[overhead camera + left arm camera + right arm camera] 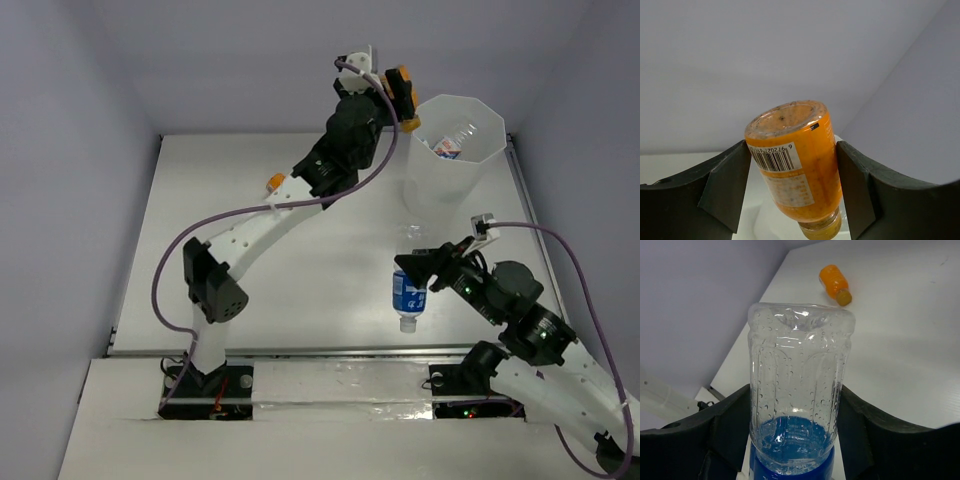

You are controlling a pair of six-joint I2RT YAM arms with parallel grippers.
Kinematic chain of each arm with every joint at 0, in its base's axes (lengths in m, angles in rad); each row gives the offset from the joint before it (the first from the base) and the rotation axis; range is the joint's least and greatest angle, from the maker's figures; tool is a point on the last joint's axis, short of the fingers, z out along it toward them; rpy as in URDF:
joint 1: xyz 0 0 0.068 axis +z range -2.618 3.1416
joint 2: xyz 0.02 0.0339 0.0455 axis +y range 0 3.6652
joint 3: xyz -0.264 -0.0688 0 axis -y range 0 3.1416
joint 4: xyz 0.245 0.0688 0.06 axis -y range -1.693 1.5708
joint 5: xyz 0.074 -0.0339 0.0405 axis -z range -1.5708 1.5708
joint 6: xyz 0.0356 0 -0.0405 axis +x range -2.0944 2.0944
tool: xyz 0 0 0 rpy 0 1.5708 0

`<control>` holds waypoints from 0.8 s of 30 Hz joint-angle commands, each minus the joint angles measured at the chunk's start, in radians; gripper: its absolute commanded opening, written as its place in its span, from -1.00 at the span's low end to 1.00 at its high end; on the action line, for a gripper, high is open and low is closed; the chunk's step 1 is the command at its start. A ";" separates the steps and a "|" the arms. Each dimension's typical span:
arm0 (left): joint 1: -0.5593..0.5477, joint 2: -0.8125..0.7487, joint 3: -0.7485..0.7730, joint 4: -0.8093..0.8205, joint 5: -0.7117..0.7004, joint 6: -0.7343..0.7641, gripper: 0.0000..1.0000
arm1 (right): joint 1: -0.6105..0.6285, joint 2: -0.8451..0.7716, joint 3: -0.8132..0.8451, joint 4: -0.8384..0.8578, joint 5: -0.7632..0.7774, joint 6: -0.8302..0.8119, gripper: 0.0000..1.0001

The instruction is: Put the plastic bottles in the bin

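Upright bin (pixel 440 190) holds one clear bottle (pixel 452 141) (orange bottle (pixel 797 165), blue-labelled bottle (pixel 795 390) held).

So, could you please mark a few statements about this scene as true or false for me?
1. The left gripper holds an orange bottle. True.
2. The bin has no bottle inside. False: a clear bottle lies in it.
3. The right gripper is open and holds nothing. False: it is shut on a blue-label bottle.
4. A second orange bottle lies on the table. True.
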 commanded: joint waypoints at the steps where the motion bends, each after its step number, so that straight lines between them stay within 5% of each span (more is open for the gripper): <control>1: -0.022 0.082 0.130 0.138 -0.005 0.052 -0.16 | 0.010 -0.003 0.004 -0.066 -0.041 0.016 0.02; 14: -0.053 0.427 0.411 0.407 -0.013 0.198 -0.13 | 0.010 -0.144 -0.074 -0.138 -0.084 0.062 0.02; 18: -0.053 0.463 0.417 0.433 -0.027 0.242 0.45 | 0.010 -0.158 -0.057 -0.159 -0.079 0.060 0.02; 24: -0.044 0.391 0.309 0.421 -0.047 0.256 0.92 | 0.010 -0.149 0.009 -0.176 -0.018 0.031 0.01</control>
